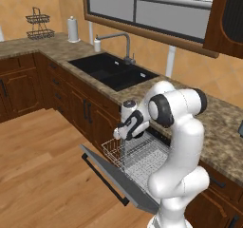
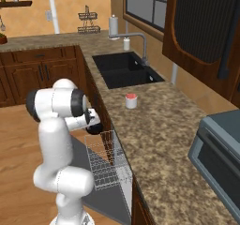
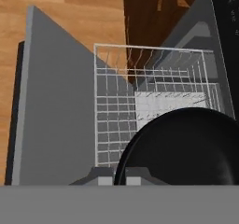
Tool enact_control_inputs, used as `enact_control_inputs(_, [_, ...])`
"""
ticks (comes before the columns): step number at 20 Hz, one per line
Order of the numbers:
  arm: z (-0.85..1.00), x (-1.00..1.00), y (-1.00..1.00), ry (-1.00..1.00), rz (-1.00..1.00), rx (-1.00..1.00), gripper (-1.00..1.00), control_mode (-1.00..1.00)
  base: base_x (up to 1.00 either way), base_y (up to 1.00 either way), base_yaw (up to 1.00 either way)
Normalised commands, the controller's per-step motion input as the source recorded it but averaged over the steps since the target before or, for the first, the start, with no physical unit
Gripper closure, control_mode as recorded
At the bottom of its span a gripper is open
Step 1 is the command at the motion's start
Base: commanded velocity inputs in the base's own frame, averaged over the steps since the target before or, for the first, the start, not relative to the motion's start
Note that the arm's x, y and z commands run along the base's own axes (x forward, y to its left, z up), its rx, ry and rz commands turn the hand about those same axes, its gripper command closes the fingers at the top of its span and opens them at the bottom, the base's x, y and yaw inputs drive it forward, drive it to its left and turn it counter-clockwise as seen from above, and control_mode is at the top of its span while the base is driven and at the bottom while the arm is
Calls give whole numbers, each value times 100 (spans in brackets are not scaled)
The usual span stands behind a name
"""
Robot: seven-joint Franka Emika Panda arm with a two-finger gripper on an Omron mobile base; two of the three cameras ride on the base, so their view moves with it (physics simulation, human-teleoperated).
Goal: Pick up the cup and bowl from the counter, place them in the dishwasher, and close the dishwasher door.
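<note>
The glossy black bowl (image 3: 182,148) hangs in my gripper (image 3: 119,175), which is shut on its rim. It is held above the white wire rack (image 3: 140,87) of the open dishwasher (image 1: 142,158). From the right base view the bowl (image 2: 95,127) appears as a dark shape at the gripper (image 2: 93,124), just over the rack's far end. The grey dishwasher door (image 3: 56,101) stands part-way open at a slant, with its dark bar handle (image 1: 104,179) along the outer edge. On the brown granite counter (image 2: 154,125), right of the sink, stands the white cup (image 2: 131,101) with a red inside.
A black double sink (image 1: 114,70) with a grey faucet (image 1: 124,44) lies to the left of the dishwasher. A white dispenser (image 1: 97,44) and a paper-towel roll (image 1: 72,29) stand behind it. Dark wooden cabinets (image 1: 71,99) run under the counter. A grey appliance (image 2: 220,153) sits at the counter's right end.
</note>
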Motion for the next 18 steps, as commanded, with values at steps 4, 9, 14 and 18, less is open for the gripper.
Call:
enact_control_inputs(4, [-84, 65, 1, 0, -15, -2, 100, -100, 0, 0, 0])
enact_control_inputs(9, [-85, 61, 0, 0, -13, -7, 100, -100, 0, 0, 0])
enact_control_inputs(14, [-79, 41, 1, 0, -11, -5, 100, -100, 0, 0, 0])
enact_control_inputs(18, [-68, 46, 0, 0, -10, -2, 100, -100, 0, 0, 0])
